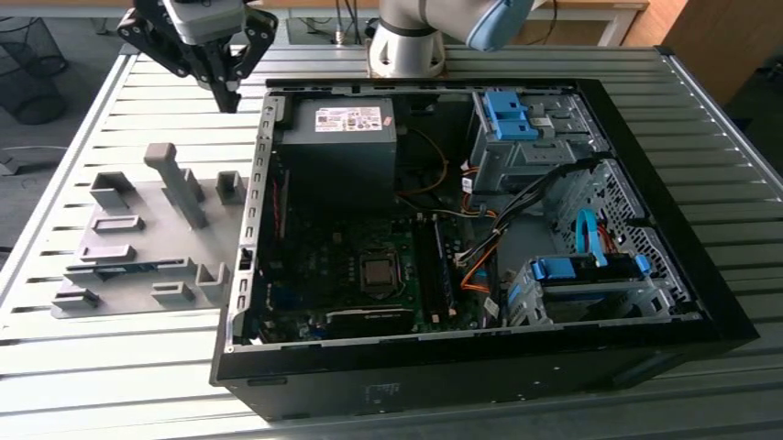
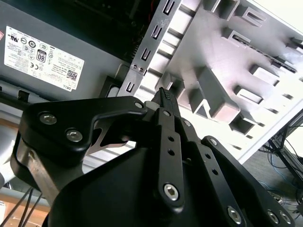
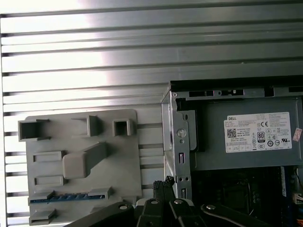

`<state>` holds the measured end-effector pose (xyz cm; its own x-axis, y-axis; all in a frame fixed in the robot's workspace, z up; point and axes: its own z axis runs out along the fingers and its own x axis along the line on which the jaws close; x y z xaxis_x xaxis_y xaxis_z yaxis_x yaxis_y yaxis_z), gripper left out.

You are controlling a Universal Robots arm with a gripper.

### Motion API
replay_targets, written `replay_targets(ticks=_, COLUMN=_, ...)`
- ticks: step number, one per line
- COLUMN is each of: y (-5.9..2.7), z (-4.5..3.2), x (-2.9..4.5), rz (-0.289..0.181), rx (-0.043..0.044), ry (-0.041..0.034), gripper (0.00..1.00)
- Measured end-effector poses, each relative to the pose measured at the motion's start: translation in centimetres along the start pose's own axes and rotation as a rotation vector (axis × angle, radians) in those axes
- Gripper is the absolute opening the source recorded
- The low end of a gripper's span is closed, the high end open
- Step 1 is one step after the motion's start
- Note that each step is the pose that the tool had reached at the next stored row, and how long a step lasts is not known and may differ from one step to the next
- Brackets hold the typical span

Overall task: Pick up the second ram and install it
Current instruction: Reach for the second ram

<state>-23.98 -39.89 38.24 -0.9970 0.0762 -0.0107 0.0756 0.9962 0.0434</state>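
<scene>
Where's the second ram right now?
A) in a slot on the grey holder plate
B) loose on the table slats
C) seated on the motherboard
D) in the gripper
A: in the first wrist view the blue second ram lies in a slot of the grey holder plate, while the gripper hangs shut and empty above the table, apart from it.

Arm [image 1: 406, 41] is showing silver-grey housing and a pale blue cap. Gripper [image 2: 163, 94] is showing black linkage bars, silver screws.
</scene>
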Motion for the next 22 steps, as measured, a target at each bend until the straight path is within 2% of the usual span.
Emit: replay_targets(ticks=22, y=-0.13, z=0.20, x=1.61, rz=0.000, rx=0.0003, ry=0.0042, gripper=0.11)
